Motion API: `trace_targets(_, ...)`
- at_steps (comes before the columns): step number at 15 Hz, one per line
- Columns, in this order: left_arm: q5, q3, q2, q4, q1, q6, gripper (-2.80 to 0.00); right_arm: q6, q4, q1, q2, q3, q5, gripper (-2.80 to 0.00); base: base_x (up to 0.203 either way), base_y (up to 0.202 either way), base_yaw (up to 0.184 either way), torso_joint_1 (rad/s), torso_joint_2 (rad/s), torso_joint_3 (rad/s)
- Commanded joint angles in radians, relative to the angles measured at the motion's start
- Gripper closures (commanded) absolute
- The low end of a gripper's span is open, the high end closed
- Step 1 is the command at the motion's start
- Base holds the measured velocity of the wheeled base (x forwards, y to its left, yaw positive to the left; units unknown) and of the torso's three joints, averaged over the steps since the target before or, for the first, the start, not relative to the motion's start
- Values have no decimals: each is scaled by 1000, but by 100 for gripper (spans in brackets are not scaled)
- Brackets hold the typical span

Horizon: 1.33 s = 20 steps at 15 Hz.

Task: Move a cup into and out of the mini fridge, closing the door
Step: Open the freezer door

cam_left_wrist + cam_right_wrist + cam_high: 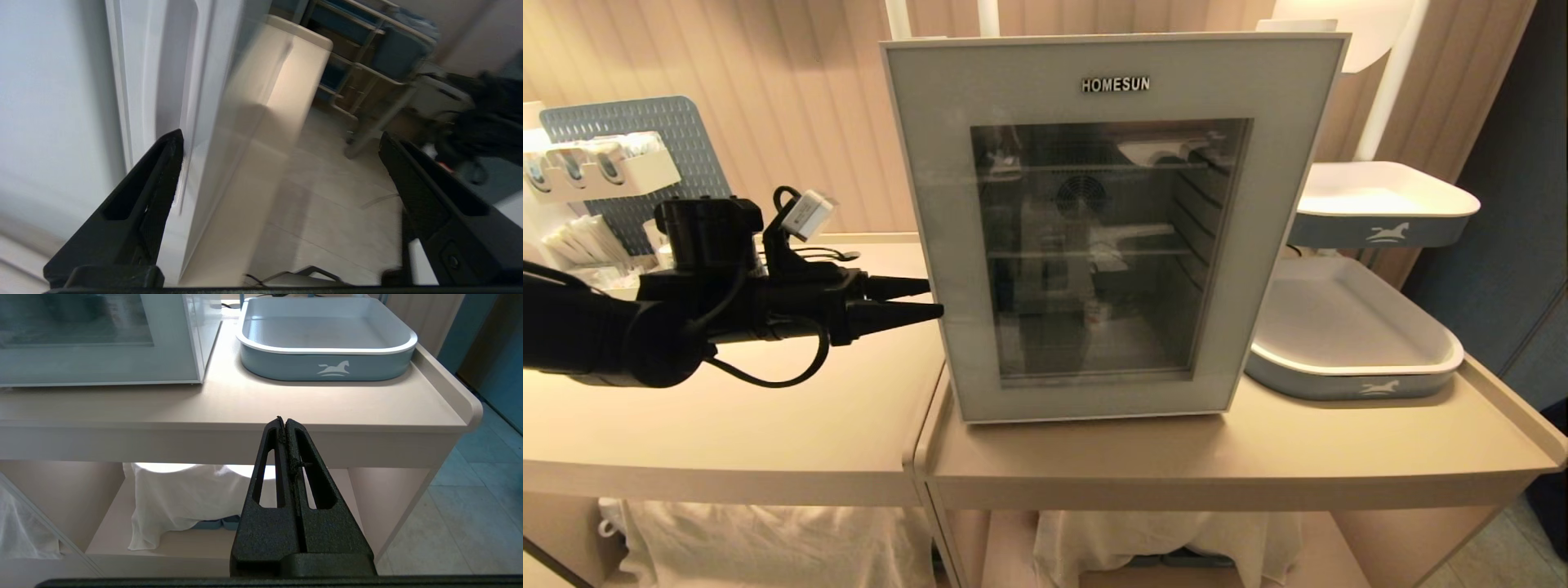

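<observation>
The mini fridge (1115, 49) stands on the beige table with its door (931, 188) closed, a pale grey-blue frame around dark glass. The cup is hidden; I cannot make it out through the dim glass or anywhere else. My left gripper (935, 298) reaches in level from the left and is open. Its tips are at the door's left edge, about mid-height. In the left wrist view the left gripper (281, 136) straddles the door's edge (204, 102), one finger (163, 179) by the fridge's white side. My right gripper (284, 420) is shut on nothing, parked below the table's front edge.
A grey-blue tray (1347, 384) with a horse logo sits right of the fridge, and a second one (1380, 233) stands above it. At the far left, a blue pegboard (645, 122) holds a white rack. White cloth hangs under the table (768, 457).
</observation>
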Motion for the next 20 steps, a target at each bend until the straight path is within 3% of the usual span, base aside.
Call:
trace_targets(1, -16, 33, -95, 1, -16, -2, -280, -2, -2, 0, 0, 0, 1, 0, 0, 0, 0, 0, 0, 0)
trace_targets(8, -4, 194, -453, 6, -145, -115, -280, -1, -2, 0, 0, 0, 1, 0, 0, 0, 0, 0, 0, 0)
trace_targets(10, -2, 235, -612, 8, -230, -194, -280, -2, -2, 0, 0, 0, 1, 0, 0, 0, 0, 0, 0, 0)
trace_targets(12, -7, 253, -758, 17, -367, -307, -280, -2, 0, 0, 0, 0, 1, 0, 0, 0, 0, 0, 0, 0)
trace_targets(14, -59, 255, -889, 70, -420, -388, -280, -2, -2, 0, 0, 0, 1, 0, 0, 0, 0, 0, 0, 0)
trace_targets(15, -82, 256, -935, 104, -404, -412, -280, -2, 1, 0, 0, 0, 1, 0, 0, 0, 0, 0, 0, 0)
trace_targets(17, -69, 273, -990, 140, -295, -429, -280, -5, 8, 0, 0, -2, 3, 0, 0, 0, 0, 0, 0, 0)
trace_targets(20, 63, 288, -1067, 227, -5, -429, -280, -5, 8, 0, 0, -2, 3, 0, 0, 0, 0, 0, 0, 0)
